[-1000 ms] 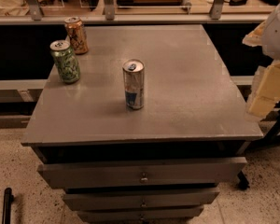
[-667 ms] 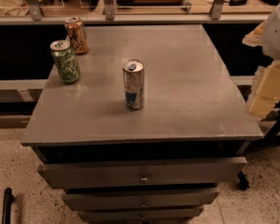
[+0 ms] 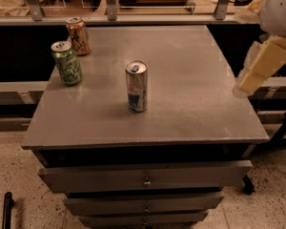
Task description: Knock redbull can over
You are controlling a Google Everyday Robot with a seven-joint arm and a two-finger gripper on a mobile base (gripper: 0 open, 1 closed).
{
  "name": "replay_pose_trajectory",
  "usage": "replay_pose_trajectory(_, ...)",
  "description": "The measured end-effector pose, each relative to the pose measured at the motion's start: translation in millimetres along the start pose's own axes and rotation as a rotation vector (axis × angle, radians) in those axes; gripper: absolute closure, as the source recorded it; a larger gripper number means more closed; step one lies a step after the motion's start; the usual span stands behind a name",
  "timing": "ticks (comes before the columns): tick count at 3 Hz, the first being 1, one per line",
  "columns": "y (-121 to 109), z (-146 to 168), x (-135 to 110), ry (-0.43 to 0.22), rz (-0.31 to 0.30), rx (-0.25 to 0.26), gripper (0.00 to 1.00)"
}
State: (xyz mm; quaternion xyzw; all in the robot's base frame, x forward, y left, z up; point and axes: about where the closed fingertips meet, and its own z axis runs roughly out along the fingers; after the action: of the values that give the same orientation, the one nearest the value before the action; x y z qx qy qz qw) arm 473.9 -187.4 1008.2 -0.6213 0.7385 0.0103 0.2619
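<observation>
The grey counter (image 3: 195, 109) fills most of the view, with a stack of drawers (image 3: 143, 175) under its front edge. At about three o'clock, off the counter's right side and raised above it, hangs the cream-coloured claw (image 3: 263, 65). It is only partly in frame, but its fingers are apart, and it touches nothing. At ten o'clock stands the wider green patterned can (image 3: 66, 63), and just behind it, toward eleven o'clock, the orange-brown can (image 3: 78, 36). Both are well apart from the target. The redbull can (image 3: 137, 86) stands upright near the counter's centre, slightly toward nine o'clock, alone on bare surface. It is slim and tall on a narrow base, so it probably tips easily. Its thin metal wall is stiff enough for a sideways shove and smooth enough that a low push may only slide it. No grip is needed. Contact on the upper third, coming in from three o'clock, looks best, and once down it may roll.
</observation>
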Motion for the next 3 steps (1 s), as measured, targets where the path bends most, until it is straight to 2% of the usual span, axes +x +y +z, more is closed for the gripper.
replay_pose_trajectory(1, -27, -9, -79, -0.273, -0.043, 0.010, 0.00)
replay_pose_trajectory(2, -27, -8, -78, -0.265, -0.043, 0.011, 0.00)
replay_pose_trajectory(3, -28, 10, -82, -0.340, -0.012, 0.016, 0.00)
